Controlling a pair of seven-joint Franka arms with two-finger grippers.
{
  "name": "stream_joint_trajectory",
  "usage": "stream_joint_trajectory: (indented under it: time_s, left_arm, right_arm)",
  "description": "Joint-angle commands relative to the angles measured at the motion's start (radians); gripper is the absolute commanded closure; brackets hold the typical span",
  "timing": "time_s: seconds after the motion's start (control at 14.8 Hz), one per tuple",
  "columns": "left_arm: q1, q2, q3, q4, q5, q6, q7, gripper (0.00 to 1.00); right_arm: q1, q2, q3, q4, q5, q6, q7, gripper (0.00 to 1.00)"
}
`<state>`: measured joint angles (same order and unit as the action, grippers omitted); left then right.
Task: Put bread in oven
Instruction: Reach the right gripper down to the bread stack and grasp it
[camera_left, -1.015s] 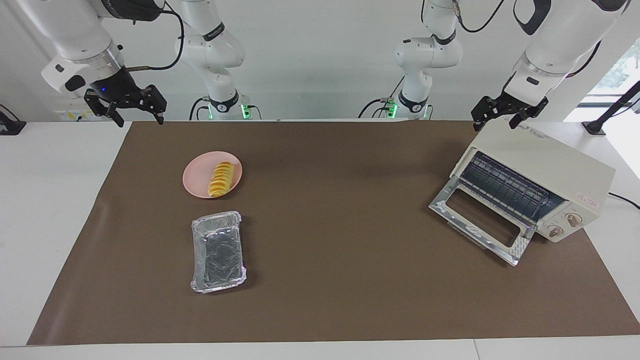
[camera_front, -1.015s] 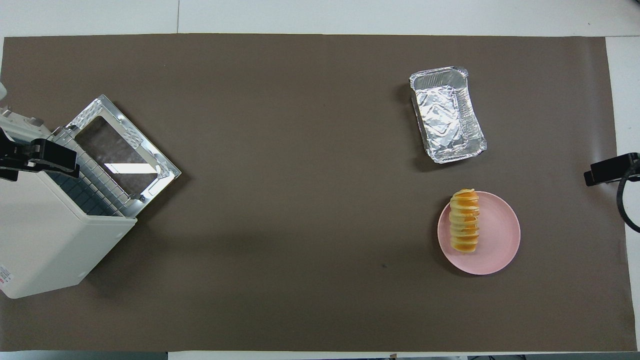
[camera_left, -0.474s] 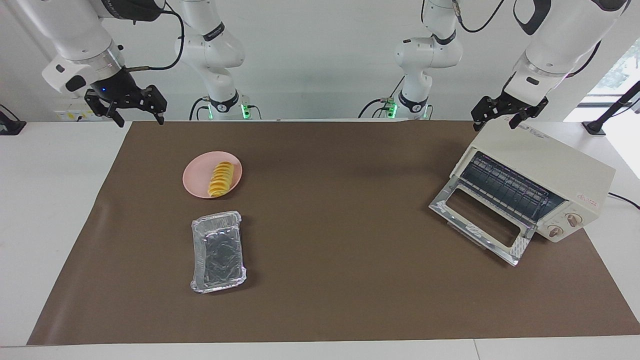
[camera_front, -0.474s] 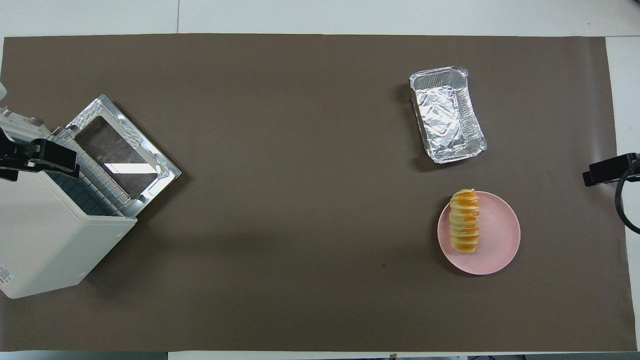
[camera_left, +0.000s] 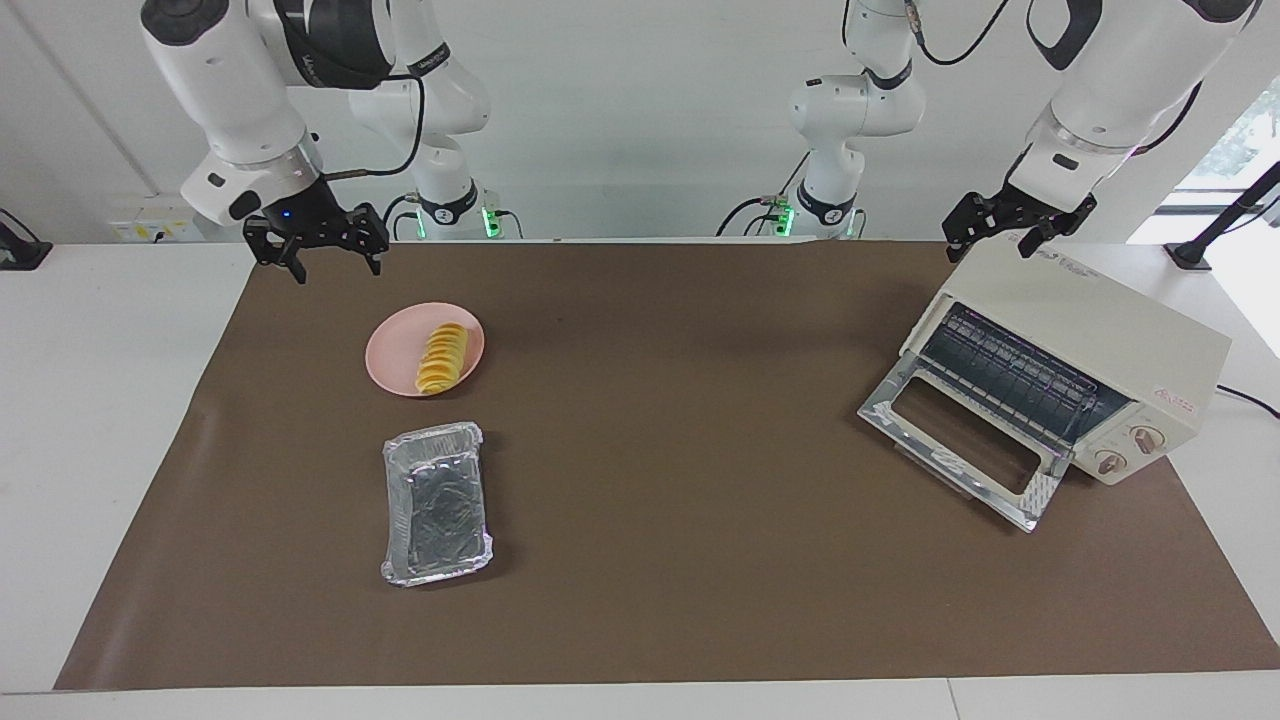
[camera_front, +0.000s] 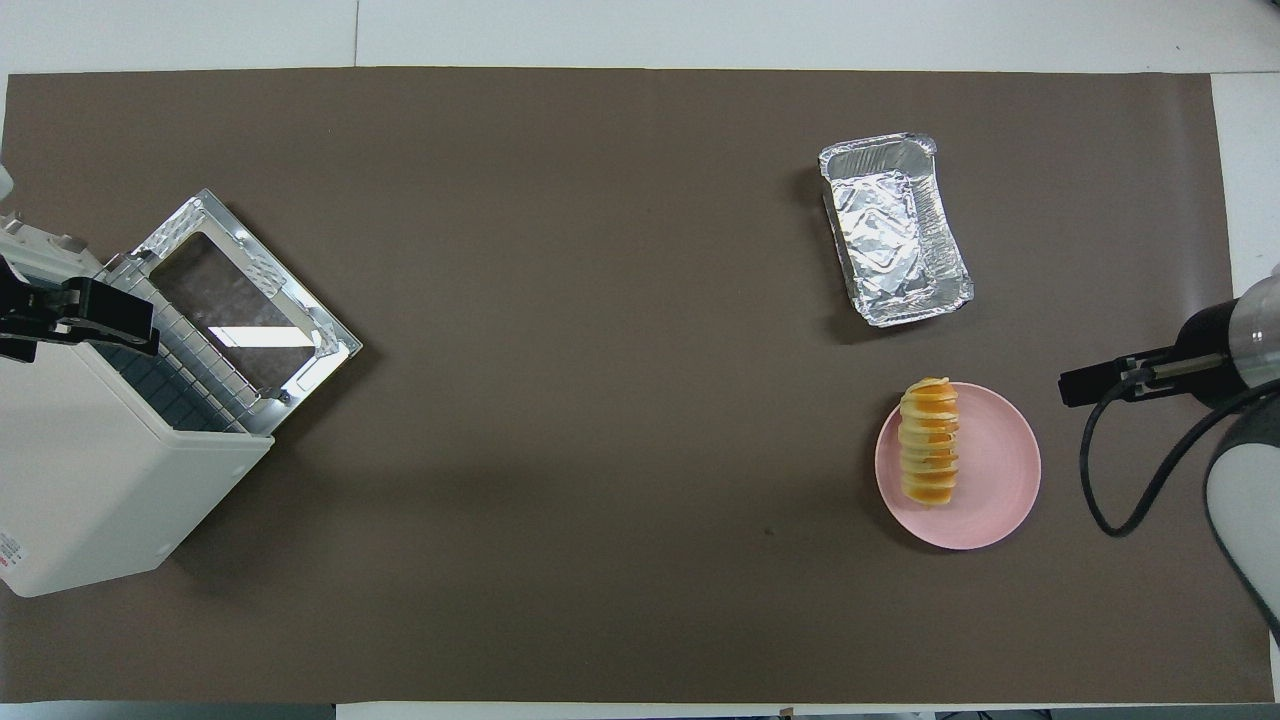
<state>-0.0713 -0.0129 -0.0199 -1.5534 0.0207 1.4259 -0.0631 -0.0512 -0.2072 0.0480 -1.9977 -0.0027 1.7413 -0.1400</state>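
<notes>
Hovering apart: right hand (camera_left: 335, 255) over mat edge near bread (camera_left: 443, 358); left hand (camera_left: 1005, 235) above oven (camera_left: 1075, 365).

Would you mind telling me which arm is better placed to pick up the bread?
The right: its open gripper hangs beside the pink plate holding the bread, while the left gripper waits over the oven.

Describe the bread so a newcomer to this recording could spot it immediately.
Start at the brown mat and go to the right arm's end, away from the oven. There a round pink plate lies nearer the robots than a silver foil tray. The bread lies on that plate: a yellow-orange ridged loaf, the only food in sight.
</notes>
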Motion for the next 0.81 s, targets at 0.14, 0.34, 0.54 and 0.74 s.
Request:
stream_joint_trajectory:
  time_s: [0.14,0.34,0.54,0.74]
  left_arm:
    - [0.011,-0.030,-0.005,-0.037,-0.015,0.024,0.003,0.00]
    - [0.011,-0.030,-0.005,-0.037,-0.015,0.022,0.003,0.00]
    - [0.011,-0.030,-0.003,-0.037,-0.015,0.024,0.003,0.00]
    - [0.011,-0.030,-0.003,-0.037,-0.015,0.024,0.003,0.00]
  right_arm:
    - [0.039,-0.072,0.003,-0.228,0.009,0.179,0.055,0.00]
    - [0.077,-0.041,0.004,-0.329,0.009,0.335,0.065,0.00]
    - [0.080,0.018,0.004,-0.398,0.023,0.492,0.065,0.00]
    - [0.105,0.087,0.004,-0.461,0.023,0.661,0.080,0.00]
